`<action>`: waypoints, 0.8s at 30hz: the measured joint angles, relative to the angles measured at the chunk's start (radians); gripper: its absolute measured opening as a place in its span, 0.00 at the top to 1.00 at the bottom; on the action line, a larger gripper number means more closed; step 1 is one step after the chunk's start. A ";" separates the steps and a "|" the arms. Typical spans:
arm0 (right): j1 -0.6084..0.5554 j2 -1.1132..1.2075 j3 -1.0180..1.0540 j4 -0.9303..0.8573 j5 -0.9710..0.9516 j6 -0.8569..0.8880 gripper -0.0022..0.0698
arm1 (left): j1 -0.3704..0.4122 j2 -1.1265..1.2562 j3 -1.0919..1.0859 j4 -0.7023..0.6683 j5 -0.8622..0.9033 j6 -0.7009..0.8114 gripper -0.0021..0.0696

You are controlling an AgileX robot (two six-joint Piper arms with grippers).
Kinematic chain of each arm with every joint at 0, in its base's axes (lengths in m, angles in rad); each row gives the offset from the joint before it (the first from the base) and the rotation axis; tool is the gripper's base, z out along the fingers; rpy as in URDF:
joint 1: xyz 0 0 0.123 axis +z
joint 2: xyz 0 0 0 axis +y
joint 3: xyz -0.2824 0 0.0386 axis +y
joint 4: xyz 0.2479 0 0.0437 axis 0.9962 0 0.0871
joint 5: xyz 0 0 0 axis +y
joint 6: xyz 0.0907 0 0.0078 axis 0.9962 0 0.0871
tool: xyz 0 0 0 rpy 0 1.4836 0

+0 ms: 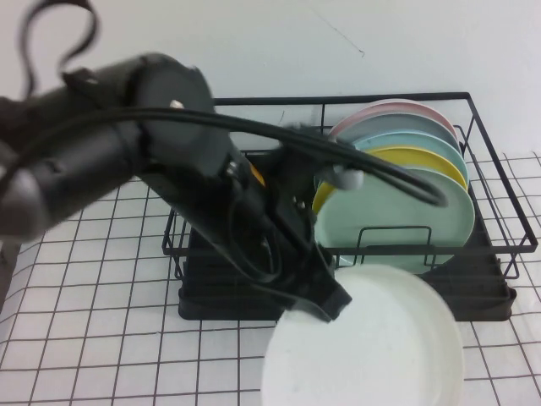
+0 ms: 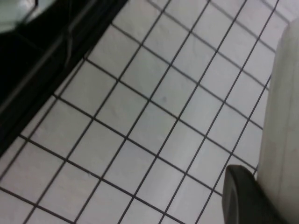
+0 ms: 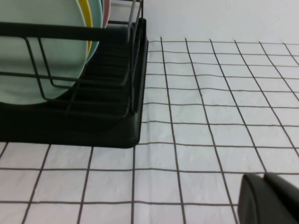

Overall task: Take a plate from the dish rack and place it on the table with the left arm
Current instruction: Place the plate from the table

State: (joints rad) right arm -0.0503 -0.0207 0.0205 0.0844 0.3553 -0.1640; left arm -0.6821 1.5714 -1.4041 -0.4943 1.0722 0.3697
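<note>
One pair of fingers, the left gripper's (image 1: 325, 298), is clamped on the rim of the plate (image 1: 372, 347), which is held well above the counter (image 1: 101, 338) just in front of the dish rack (image 1: 473, 296). One finger (image 2: 245, 196) shows pressed against the white rim in the left wrist view. The left arm (image 1: 127, 144) reaches across the rack's left half. Mint-green (image 1: 397, 220), yellow and pink plates stand upright in the rack. The right gripper (image 3: 271, 198) hangs low beside the rack; its fingers are shut.
</note>
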 joint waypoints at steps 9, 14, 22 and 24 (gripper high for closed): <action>0.000 0.000 0.000 0.000 0.000 0.000 0.97 | 0.000 0.219 0.030 -0.068 -0.068 0.037 0.85; 0.000 0.000 0.000 0.000 0.000 0.000 0.97 | 0.000 0.299 0.030 -0.090 -0.149 0.052 0.85; 0.000 0.000 0.000 0.000 0.000 0.000 0.97 | 0.000 0.351 0.030 -0.118 -0.176 0.065 0.85; 0.000 0.000 0.000 0.000 0.000 0.000 0.97 | 0.000 0.351 0.030 -0.108 -0.184 0.067 0.80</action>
State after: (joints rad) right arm -0.0503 -0.0207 0.0205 0.0844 0.3553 -0.1640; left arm -0.6821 1.9219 -1.3742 -0.6024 0.8882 0.4369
